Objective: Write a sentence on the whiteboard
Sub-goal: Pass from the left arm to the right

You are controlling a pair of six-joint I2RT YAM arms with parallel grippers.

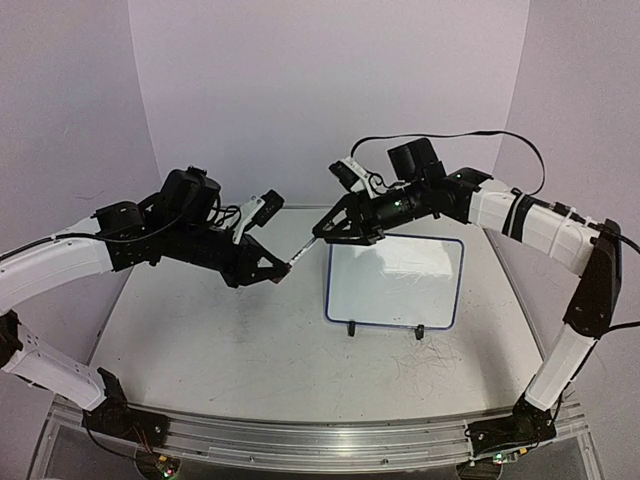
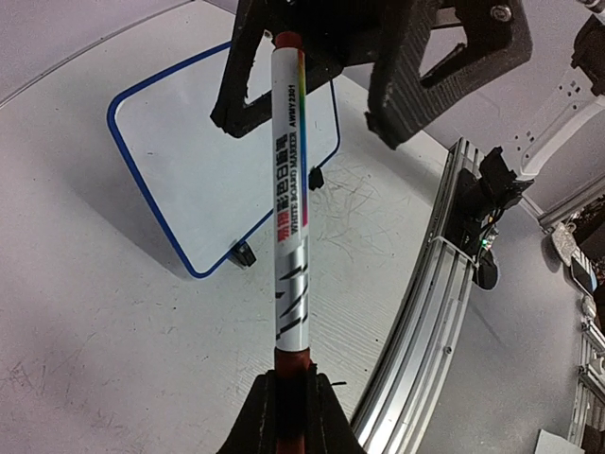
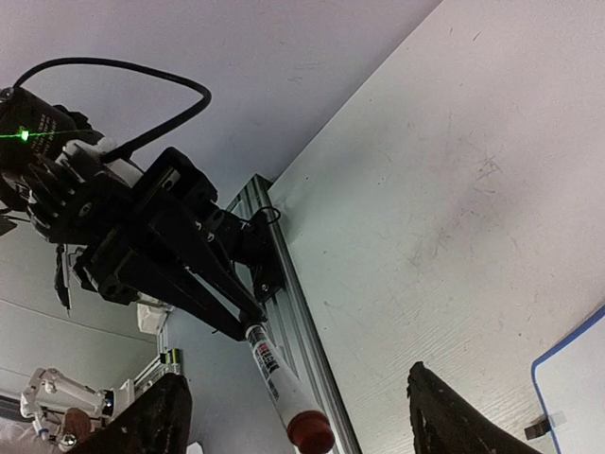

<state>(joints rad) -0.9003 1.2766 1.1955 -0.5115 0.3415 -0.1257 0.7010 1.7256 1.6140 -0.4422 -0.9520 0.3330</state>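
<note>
The whiteboard, white with a blue frame, stands upright on two black feet right of the table's middle. Its face looks blank, and the sentence is not in view. A white marker with red ends hangs in the air left of the board. My left gripper is shut on its lower red end. The marker's other red end lies between the jaws of my right gripper, which stand open and apart from it on both sides. In the top view the two grippers meet tip to tip at the marker.
The white tabletop is scuffed, with grey scribbles in front of the board. An aluminium rail runs along the near edge. White walls close in the back and sides.
</note>
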